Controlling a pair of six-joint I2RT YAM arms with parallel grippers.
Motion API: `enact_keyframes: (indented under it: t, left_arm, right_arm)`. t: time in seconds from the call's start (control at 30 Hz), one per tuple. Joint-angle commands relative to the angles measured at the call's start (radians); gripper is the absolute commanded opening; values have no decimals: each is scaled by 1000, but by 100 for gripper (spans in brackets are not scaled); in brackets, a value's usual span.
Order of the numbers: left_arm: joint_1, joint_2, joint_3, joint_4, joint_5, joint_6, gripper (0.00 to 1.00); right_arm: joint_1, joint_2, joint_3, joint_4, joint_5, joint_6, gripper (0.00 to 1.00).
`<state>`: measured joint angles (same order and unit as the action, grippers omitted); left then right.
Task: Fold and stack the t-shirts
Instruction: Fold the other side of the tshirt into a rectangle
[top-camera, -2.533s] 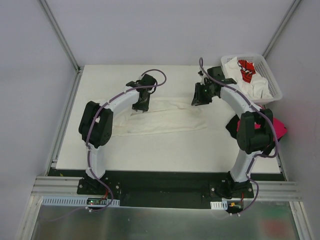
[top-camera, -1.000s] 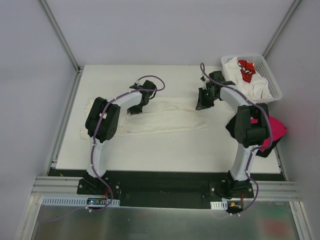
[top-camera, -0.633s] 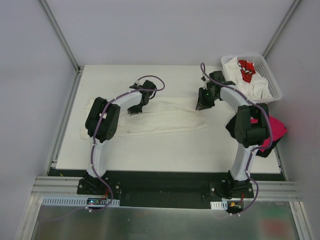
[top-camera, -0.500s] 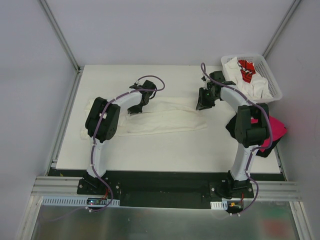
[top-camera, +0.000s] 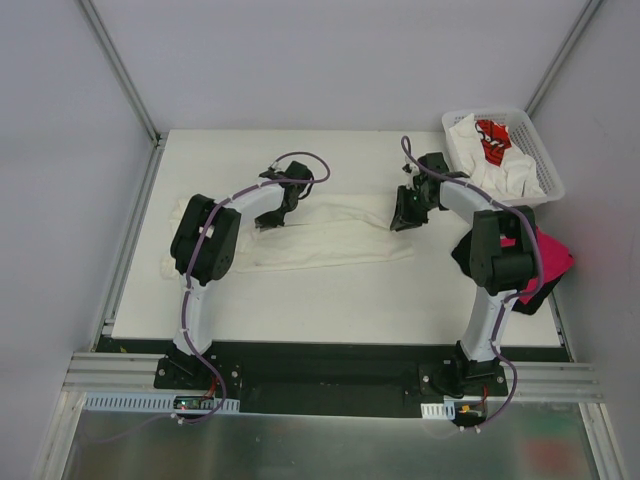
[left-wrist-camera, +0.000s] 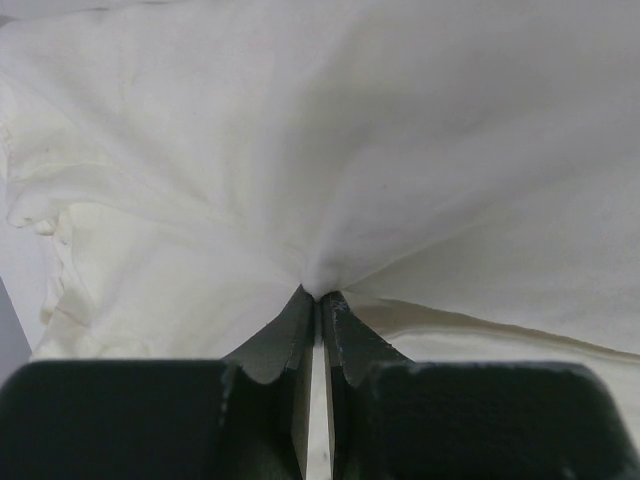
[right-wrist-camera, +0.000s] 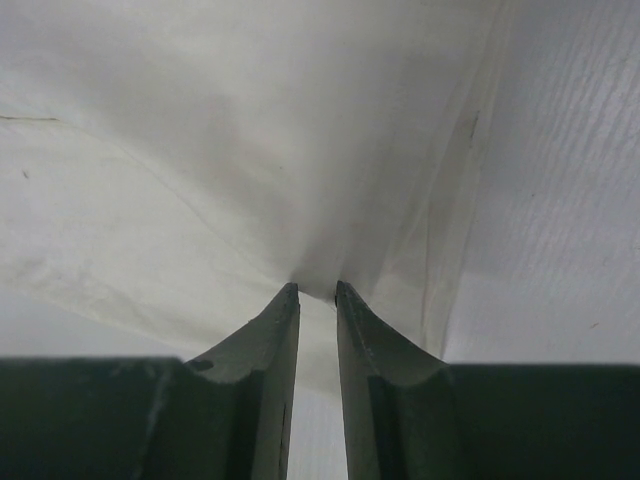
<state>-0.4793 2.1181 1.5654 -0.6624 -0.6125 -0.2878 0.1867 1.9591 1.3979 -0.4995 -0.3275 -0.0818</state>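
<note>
- Observed laid flat across the middle of the table (top-camera: 330, 310): cream t-shirt (top-camera: 330, 240), spread as a long band from left to right, its left end partly hidden under the left arm
- Left gripper (left-wrist-camera: 320, 298): down on the cream t-shirt between its far and near edges, left of its middle; fingertips pressed almost together on a small pinch of the cloth
- Seen from the left wrist: folds radiating out from the pinched spot, a hemmed edge at the left
- Right gripper (right-wrist-camera: 317, 290): down near the right end of the same shirt; fingers narrow, with a pucker of cloth caught between the tips
- Seen from the right wrist: shirt edge running just right of the fingers, bare table surface beyond it
- At the far right corner of the table: white lattice basket (top-camera: 548, 170), holding a white t-shirt with red print (top-camera: 492, 137) on top of crumpled cream-white cloth (top-camera: 510, 175)
- At the right table edge, near the right arm's elbow: magenta t-shirt (top-camera: 557, 255), with black cloth (top-camera: 460, 256) beside it, both partly hidden by the arm
- Both of these well apart from the spread shirt
</note>
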Motion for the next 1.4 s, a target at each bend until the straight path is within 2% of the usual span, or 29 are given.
enact_keyframes:
  t: [0.0,0.37,0.57,0.9,1.37]
  left_arm:
    - [-16,-61,-11,-22,-35,-1,5]
    - [-16,-70,-10,-22,-29,-5,5]
    - [-16,-72,-7,-20,-29,-10,5]
    - [-18,-93,-30,-23,-49,-11,5]
    - [-18,-129,-28,-19,-66,-14,4]
  right_arm:
    - [2,-46,-13,27,-22,22,24]
    - [20,-68,58,-59,18,36,28]
    - [77,-115,93,-77,18,42,30]
    - [122,-75,99,-63,-4,56,30]
    - [100,43,168,-34,5,13,31]
